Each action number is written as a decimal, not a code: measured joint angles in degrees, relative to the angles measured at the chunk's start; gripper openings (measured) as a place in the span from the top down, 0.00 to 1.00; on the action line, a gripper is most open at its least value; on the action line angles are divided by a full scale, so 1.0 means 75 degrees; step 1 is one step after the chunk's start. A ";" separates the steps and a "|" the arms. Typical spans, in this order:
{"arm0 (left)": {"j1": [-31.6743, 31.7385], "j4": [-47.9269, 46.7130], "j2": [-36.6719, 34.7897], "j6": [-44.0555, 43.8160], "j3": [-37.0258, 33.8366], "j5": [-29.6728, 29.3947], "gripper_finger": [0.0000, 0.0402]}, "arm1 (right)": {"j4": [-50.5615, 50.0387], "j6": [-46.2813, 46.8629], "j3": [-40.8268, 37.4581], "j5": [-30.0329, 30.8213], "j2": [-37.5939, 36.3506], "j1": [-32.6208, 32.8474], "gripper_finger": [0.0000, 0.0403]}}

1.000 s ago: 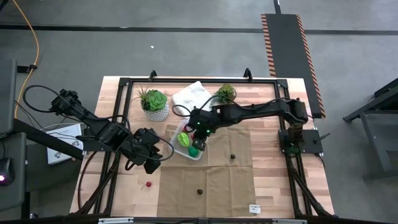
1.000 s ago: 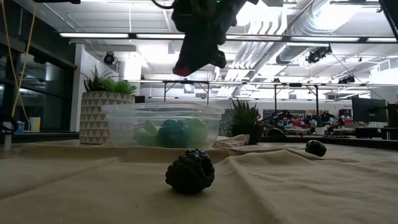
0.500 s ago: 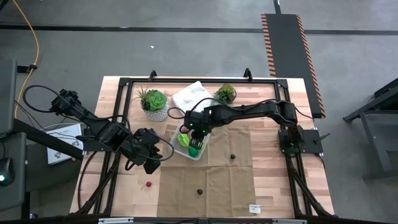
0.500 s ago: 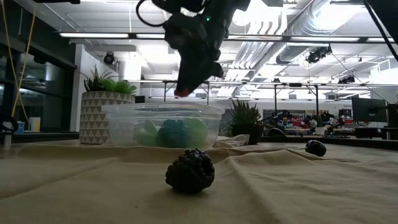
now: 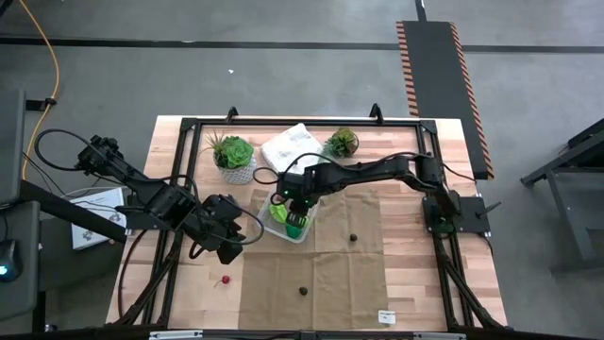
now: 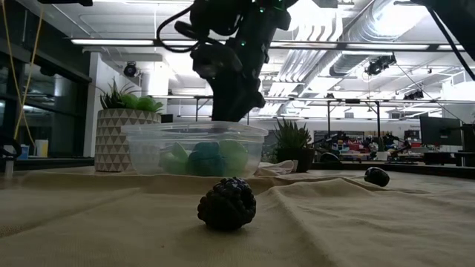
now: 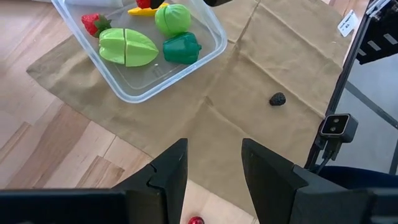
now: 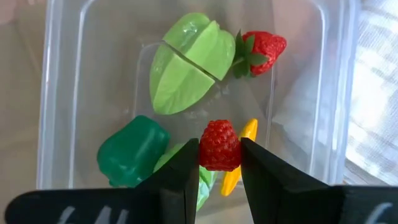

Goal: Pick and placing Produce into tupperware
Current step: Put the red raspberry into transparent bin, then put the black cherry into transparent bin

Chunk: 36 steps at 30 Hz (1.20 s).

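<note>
Two fingers of my right gripper are pinched on a red berry, which sits between the tips directly over the tub. I judge the berry light and rigid, with a knobbly skin that gives the pads some bite; holding it across its middle looks secure, and a short drop should not hurt it.

Below it in the tub lie a split pale green fruit, a strawberry, a dark green pepper and a yellow piece half covered by the berry. A round green piece shows clearly only in my left wrist view.

Outward, my left gripper waits with fingers spread and empty, over the cloth near the tub. Loose items remain: a dark berry on the cloth, another farther off, and a small red one on bare wood.

From above, my right arm hides the berry, and from table height I cannot tell how high the berry hangs over the rim.
</note>
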 joint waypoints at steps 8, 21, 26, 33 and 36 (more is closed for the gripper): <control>0.0001 -0.0023 0.0000 0.0087 0.0001 -0.0003 0.65 | 0.0108 0.0057 0.0003 0.0006 0.0000 -0.0052 0.78; 0.0000 -0.0020 0.0000 0.0110 0.0001 -0.0004 0.65 | 0.0128 0.0117 0.0003 0.0004 -0.0003 -0.0079 0.71; -0.0001 -0.0020 0.0000 0.0112 0.0003 -0.0006 0.65 | 0.0128 0.0137 0.0003 0.0004 -0.0003 -0.0082 0.67; -0.0001 -0.0020 0.0000 0.0110 0.0000 -0.0006 0.65 | 0.0341 0.0188 0.0003 0.0003 -0.0016 -0.0082 0.67; -0.0001 -0.0020 0.0000 0.0110 0.0000 -0.0006 0.65 | 0.0523 0.0200 0.0003 -0.0050 -0.0044 -0.0082 0.67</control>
